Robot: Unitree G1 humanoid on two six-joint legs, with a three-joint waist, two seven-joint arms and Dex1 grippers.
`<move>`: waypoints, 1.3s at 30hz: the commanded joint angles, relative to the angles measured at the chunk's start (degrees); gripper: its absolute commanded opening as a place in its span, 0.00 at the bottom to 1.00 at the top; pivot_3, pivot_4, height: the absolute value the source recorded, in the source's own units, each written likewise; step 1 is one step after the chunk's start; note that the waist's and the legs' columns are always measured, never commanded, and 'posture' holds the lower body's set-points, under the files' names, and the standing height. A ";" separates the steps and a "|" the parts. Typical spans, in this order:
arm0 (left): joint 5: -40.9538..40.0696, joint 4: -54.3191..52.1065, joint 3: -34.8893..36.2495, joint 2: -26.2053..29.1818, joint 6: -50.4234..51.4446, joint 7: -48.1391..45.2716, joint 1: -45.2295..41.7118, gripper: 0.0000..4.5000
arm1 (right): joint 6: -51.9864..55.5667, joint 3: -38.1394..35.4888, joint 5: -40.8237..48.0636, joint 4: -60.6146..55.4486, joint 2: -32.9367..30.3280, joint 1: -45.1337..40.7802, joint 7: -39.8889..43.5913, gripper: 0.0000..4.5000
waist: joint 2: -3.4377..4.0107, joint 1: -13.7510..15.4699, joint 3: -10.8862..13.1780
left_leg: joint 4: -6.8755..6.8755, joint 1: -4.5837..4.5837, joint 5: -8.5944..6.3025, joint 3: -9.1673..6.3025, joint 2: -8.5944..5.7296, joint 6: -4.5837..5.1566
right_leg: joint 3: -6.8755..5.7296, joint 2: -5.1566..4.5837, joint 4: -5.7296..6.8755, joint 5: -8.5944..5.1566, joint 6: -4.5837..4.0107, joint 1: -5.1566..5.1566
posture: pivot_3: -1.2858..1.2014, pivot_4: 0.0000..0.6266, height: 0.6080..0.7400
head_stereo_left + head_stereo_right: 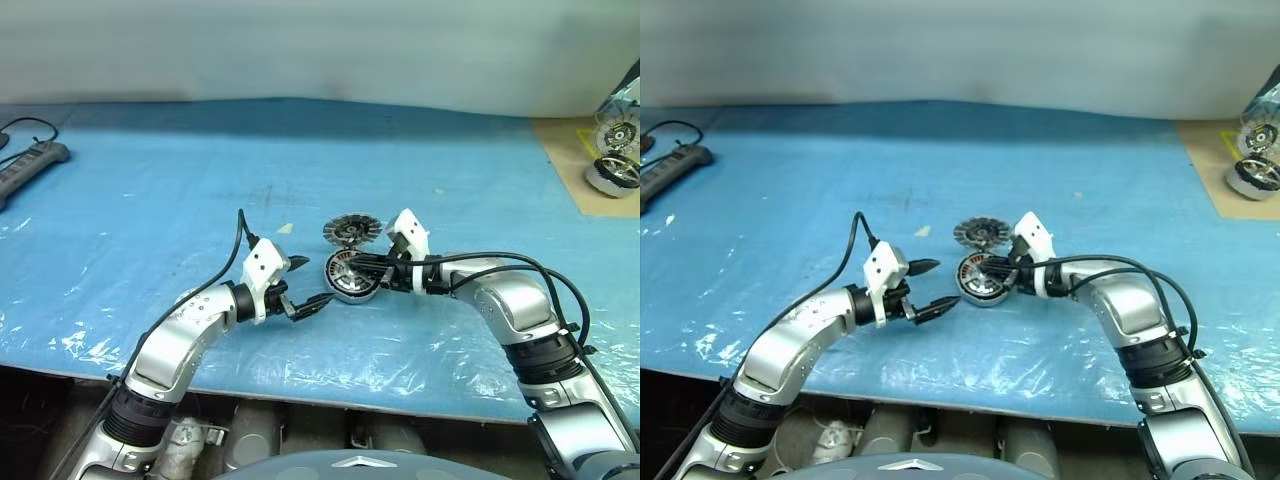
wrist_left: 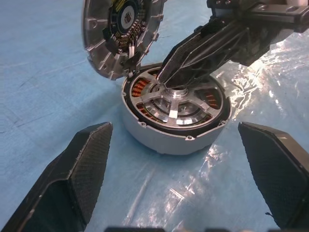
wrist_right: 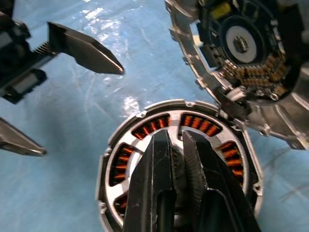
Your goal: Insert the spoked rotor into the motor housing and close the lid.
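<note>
My right gripper (image 3: 179, 145) reaches in over the motor housing (image 2: 175, 116) with its two fingers drawn narrow, almost together, their tips pressed at the silver hub in the middle. Whether they pinch anything there I cannot tell. The spoked rotor (image 2: 174, 104) already sits inside the housing: its pale spokes run from the hub to the rim, with the copper-coloured windings showing through the gaps between them.

My left gripper (image 1: 303, 285) hangs just beside the housing on its near-left side, fingers spread wide and holding nothing, its tips pointing at the housing wall without touching it.

The housing rests on the blue sheet that covers the bench (image 1: 150, 200). The lid (image 1: 351, 231) lies just behind it, tilted, with its lower edge leaning against the housing's far rim and its ribbed, hubbed face turned toward me.

Well apart from all this, a black power strip (image 1: 30, 165) lies at the far left edge of the bench, and on a brown board at the far right corner stands a chrome-rimmed motor (image 1: 612, 174), with another shiny part just behind it.
</note>
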 commanded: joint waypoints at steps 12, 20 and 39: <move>-0.91 -0.72 0.46 0.21 -0.52 -0.05 -1.49 1.00 | -14.20 8.24 -13.05 4.81 -3.83 4.36 1.71 0.08 | -0.55 0.21 -0.65 | -0.29 1.58 -0.09 0.00 -0.08 -0.07 | 0.11 -0.01 -0.32 -0.35 0.56 1.46 | 0.52 0.24 1.00; -3.09 2.11 3.42 0.05 0.68 0.14 -4.40 1.00 | 0.15 -6.07 5.64 -7.92 -3.15 3.15 5.61 0.08 | -0.40 -0.02 -0.56 | -0.31 0.96 -0.01 0.00 -0.08 -0.15 | 0.15 0.00 -0.14 -0.08 0.09 0.77 | 0.52 0.24 1.00; 1.35 51.31 10.47 -7.66 -22.08 -2.64 -29.18 0.64 | 5.33 -17.68 7.59 -14.51 -4.19 16.86 -8.02 0.07 | -0.40 0.40 -0.56 | -0.16 -0.03 0.07 -0.01 -0.07 0.14 | 0.04 -0.01 -0.16 -0.02 0.07 -0.06 | 0.52 0.24 1.00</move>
